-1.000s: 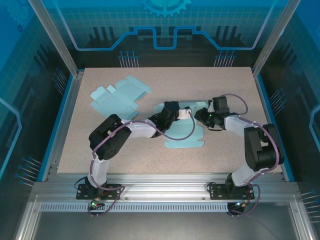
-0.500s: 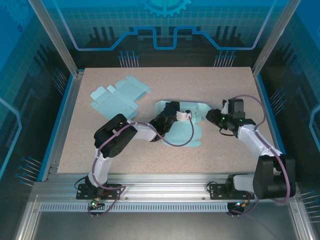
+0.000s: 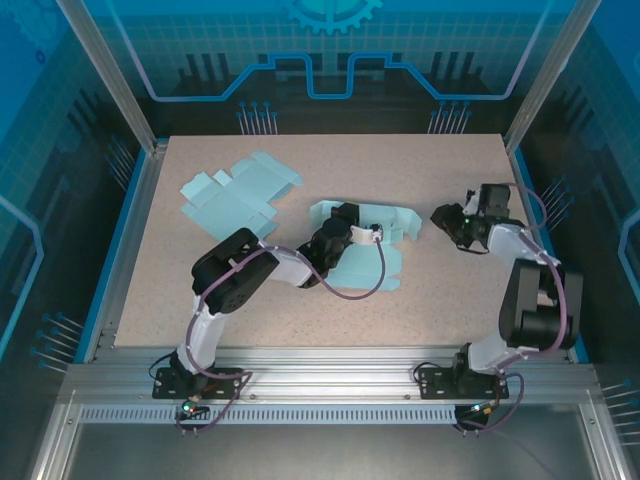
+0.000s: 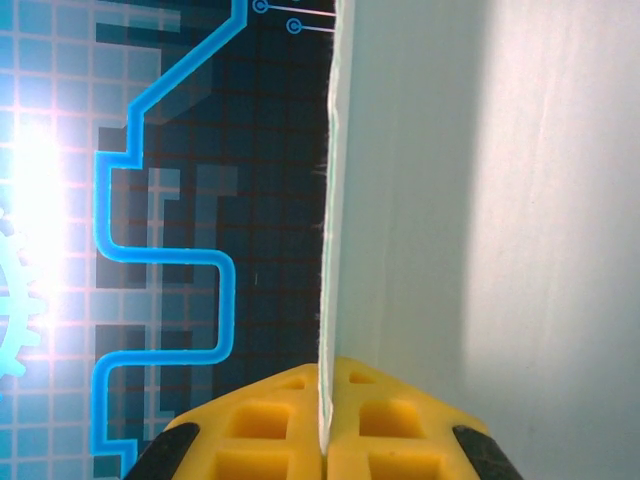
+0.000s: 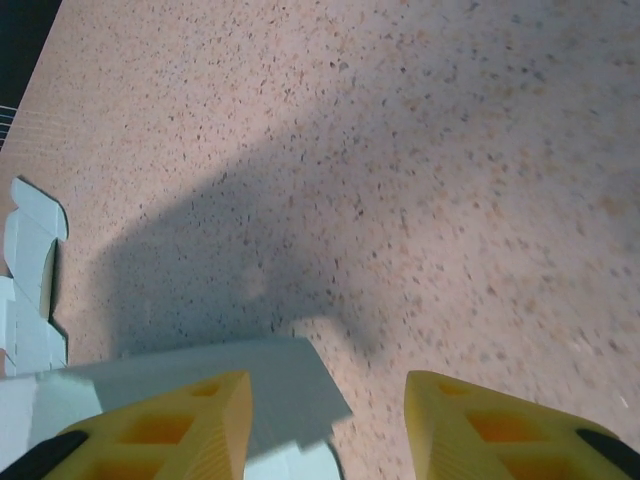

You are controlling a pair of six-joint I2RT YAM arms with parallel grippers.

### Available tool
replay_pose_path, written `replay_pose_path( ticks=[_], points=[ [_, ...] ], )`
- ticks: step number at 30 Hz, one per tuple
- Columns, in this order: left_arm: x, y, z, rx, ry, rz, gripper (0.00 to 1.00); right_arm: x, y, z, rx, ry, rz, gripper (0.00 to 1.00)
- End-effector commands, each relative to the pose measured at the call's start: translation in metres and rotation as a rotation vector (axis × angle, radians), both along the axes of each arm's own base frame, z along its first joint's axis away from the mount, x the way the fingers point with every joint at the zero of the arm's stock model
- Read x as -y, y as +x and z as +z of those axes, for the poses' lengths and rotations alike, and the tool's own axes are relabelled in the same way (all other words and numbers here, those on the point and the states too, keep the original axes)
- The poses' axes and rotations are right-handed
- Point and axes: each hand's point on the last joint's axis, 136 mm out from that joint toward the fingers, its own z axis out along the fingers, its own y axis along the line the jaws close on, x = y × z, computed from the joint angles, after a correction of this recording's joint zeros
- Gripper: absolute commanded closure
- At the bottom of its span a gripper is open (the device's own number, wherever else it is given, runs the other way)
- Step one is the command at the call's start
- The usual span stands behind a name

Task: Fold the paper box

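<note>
right gripper (image 3: 441, 216) has swung out to the right of the table (image 3: 450, 300) since a second ago, jaws apart, holding nothing. my left gripper (image 3: 371, 233) is pinched on a raised panel of the paper box (image 3: 392, 268), mid-table. risk: single pinch, thin card may tear or spring flat. count: two grippers, two paper pieces, second a flat blank (image 3: 236, 193) far-left.

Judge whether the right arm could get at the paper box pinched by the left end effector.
Probably yes: the right end effector stands open beside the paper box, with bare table between.
</note>
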Motion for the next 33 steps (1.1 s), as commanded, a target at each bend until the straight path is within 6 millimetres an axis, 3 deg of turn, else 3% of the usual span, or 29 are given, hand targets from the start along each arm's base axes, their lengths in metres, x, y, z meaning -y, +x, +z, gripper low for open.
replay_pose_path(
  ticks=[1,6,11,21,33],
  points=[
    [0.006,-0.006,-0.005,0.036,0.004,-0.045,1.00,-0.011,0.021,0.005,0.046,0.033,0.067,0.54],
    [0.006,-0.006,-0.013,0.076,0.028,-0.057,1.00,-0.027,0.032,-0.008,0.042,0.018,0.114,0.53],
    [0.006,-0.005,-0.015,0.102,0.038,-0.060,1.00,-0.036,0.031,-0.021,0.023,0.017,0.140,0.53],
    [0.004,-0.003,-0.019,0.109,0.050,-0.059,1.00,-0.065,0.006,-0.016,0.066,-0.029,0.211,0.53],
    [0.004,-0.004,-0.035,0.108,0.079,-0.071,1.00,-0.076,-0.022,-0.020,0.059,-0.096,0.236,0.52]
  ],
)
